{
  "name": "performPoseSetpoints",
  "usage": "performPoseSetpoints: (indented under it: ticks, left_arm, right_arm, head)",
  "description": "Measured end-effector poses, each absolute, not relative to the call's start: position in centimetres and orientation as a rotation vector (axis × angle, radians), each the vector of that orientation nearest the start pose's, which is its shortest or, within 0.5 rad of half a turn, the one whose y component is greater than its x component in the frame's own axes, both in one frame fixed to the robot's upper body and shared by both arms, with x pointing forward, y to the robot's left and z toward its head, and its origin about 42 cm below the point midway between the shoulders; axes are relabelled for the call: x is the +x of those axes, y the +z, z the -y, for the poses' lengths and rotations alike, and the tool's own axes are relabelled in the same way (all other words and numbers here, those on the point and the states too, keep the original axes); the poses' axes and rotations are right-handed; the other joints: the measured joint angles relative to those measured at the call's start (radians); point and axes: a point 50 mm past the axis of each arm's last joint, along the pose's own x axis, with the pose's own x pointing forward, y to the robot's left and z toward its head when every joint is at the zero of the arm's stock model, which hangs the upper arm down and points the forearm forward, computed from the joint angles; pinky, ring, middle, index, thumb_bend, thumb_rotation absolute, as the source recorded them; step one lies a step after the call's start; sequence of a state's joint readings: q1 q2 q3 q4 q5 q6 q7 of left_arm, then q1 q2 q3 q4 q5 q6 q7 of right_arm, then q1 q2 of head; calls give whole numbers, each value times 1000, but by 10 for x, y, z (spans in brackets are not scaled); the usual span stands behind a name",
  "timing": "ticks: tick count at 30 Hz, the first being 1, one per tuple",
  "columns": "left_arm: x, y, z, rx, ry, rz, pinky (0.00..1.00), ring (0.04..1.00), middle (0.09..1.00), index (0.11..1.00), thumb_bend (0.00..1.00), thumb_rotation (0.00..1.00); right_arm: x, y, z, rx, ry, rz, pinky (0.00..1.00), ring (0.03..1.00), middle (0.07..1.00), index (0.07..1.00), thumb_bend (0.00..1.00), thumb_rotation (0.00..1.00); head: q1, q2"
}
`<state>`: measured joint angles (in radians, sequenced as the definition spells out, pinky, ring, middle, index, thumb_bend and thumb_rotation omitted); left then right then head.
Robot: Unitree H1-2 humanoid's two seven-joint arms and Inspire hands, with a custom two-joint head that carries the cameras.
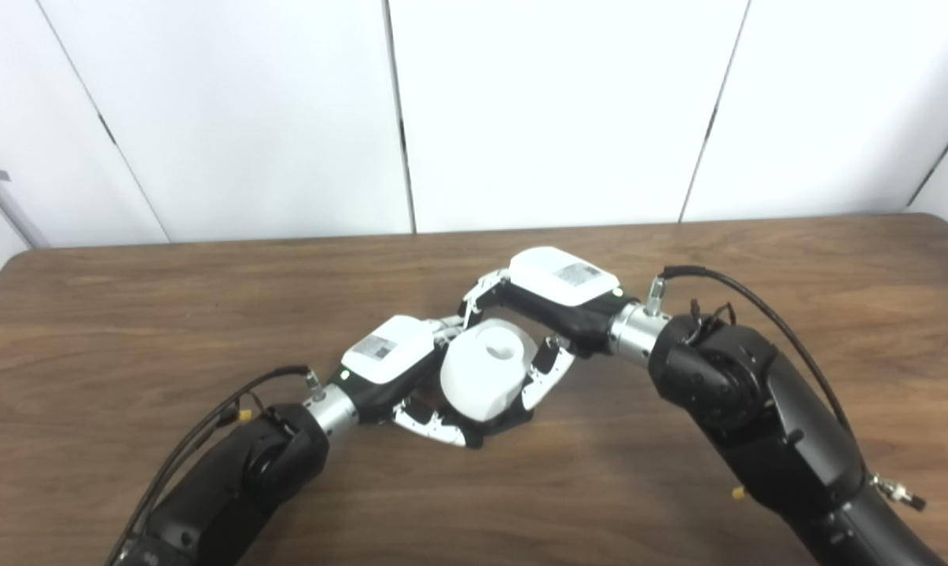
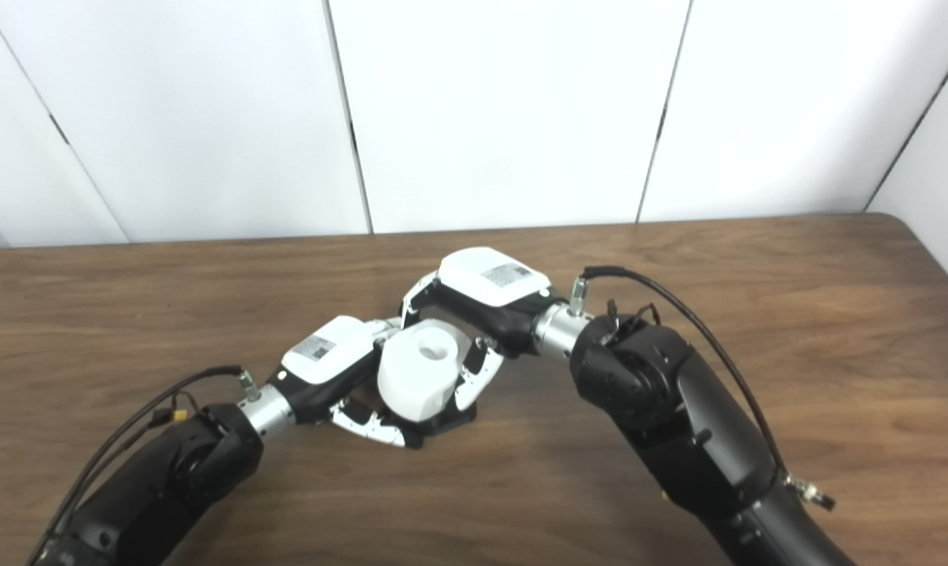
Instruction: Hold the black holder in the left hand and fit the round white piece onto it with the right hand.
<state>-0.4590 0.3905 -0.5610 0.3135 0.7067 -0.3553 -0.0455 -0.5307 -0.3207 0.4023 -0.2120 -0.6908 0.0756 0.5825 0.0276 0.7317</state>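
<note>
Meeting over the middle of the wooden table (image 1: 678, 487), the two hands close around the round white piece (image 1: 486, 369), which sits low between them with its hollow facing up. The right hand (image 1: 553, 303) grasps it from the far side, fingers curling down its right flank. The left hand (image 1: 399, 369) cups underneath from the left, gripping what appears to be the black holder (image 2: 442, 419), mostly hidden. By the look of it the fitting is nearly done; seating and release remain. The right eye view shows a little more of the dark base beneath the white piece than the left eye view does.
</note>
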Motion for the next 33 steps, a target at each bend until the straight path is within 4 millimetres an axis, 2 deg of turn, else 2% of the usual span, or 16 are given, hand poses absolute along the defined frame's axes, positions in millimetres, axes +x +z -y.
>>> performPoseSetpoints:
  ticks: [33]
  left_arm:
    - [385, 136, -181, 1211, -732, 474, 862, 921, 879, 480, 524, 73]
  right_arm:
    - [373, 275, 141, -1278, 768, 477, 769, 847, 762, 481, 523, 138]
  head:
    - [-3, 26]
